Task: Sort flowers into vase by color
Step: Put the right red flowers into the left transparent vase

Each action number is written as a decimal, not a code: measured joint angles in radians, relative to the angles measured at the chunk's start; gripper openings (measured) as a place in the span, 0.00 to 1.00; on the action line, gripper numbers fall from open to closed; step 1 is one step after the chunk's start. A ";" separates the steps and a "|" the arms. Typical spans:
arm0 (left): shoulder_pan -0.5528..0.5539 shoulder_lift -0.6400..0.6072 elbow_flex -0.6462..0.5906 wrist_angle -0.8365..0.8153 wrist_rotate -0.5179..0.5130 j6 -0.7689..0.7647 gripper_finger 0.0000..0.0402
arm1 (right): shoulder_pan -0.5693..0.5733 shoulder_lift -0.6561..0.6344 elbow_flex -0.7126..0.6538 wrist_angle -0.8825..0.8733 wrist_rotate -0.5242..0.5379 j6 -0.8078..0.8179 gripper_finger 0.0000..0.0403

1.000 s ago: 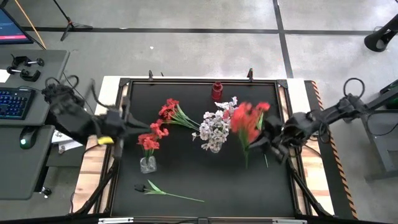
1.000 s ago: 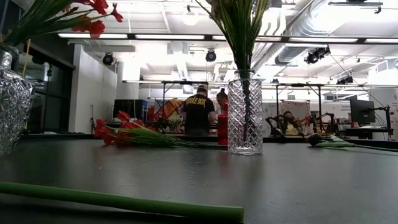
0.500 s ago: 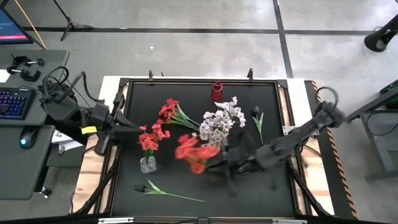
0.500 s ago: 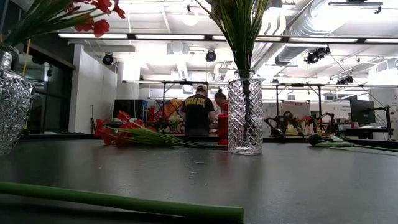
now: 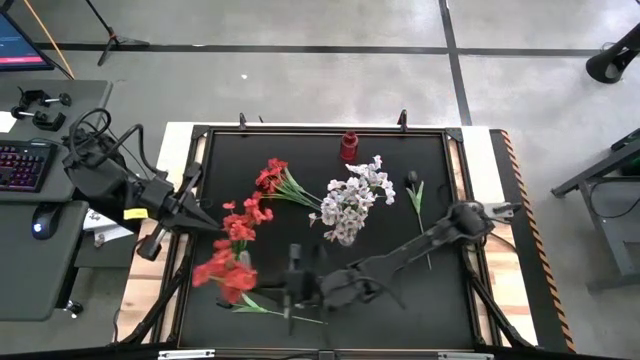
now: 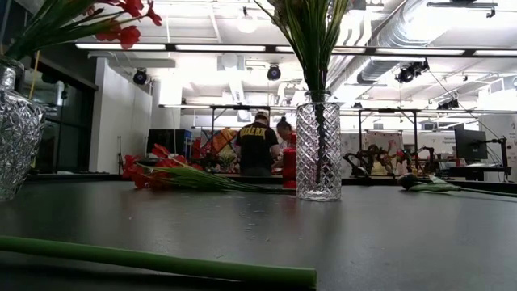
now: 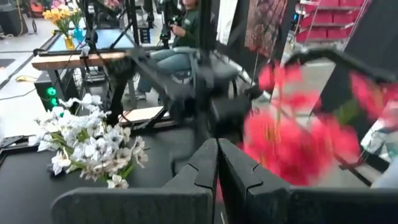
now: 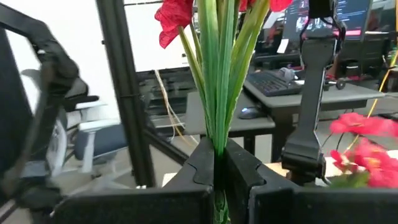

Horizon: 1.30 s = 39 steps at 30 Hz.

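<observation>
My right gripper (image 5: 288,286) reaches across the near part of the table and is shut on a bunch of red flowers (image 5: 224,273). Its blooms hang over the glass vase (image 5: 238,264) that holds red flowers (image 5: 240,222). A second glass vase (image 6: 317,153) holds white flowers (image 5: 348,205). More red flowers (image 5: 270,180) lie flat on the table. One dark-bloomed stem (image 5: 412,190) lies at the right, and another (image 5: 243,301) lies near the near edge. My left gripper (image 5: 200,216) waits shut at the table's left edge, holding nothing. My right gripper pinches the bundle of green stems (image 8: 217,127) between its two fingers (image 8: 200,163), well below the blooms. The fingers lie across the stems. The bunch is lifted clear of the table, with its blooms (image 5: 224,273) pointing toward the table's left edge.
A small red bottle (image 5: 348,147) stands near the far edge. A raised frame (image 5: 200,130) runs round the black table. A desk with a keyboard (image 5: 20,165) and mouse is at the left. People (image 6: 257,145) stand in the room beyond.
My right gripper has swept the red bunch from the table's right side toward the left and the near edge, passing the vase of white flowers, and has stayed shut on the stems. The blooms now sit over the vase of red flowers. My left arm has drawn back toward the left edge.
</observation>
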 joint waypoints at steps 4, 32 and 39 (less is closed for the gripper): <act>0.000 0.002 0.000 0.054 0.000 0.000 0.00 | -0.044 0.133 0.113 0.092 -0.050 -0.005 0.00; 0.001 0.001 0.000 0.241 -0.171 0.001 0.00 | -0.246 0.388 0.283 0.430 -0.295 -0.015 0.00; 0.001 0.001 0.000 0.241 -0.186 0.002 0.00 | -0.246 0.388 0.283 0.306 -0.295 -0.019 0.00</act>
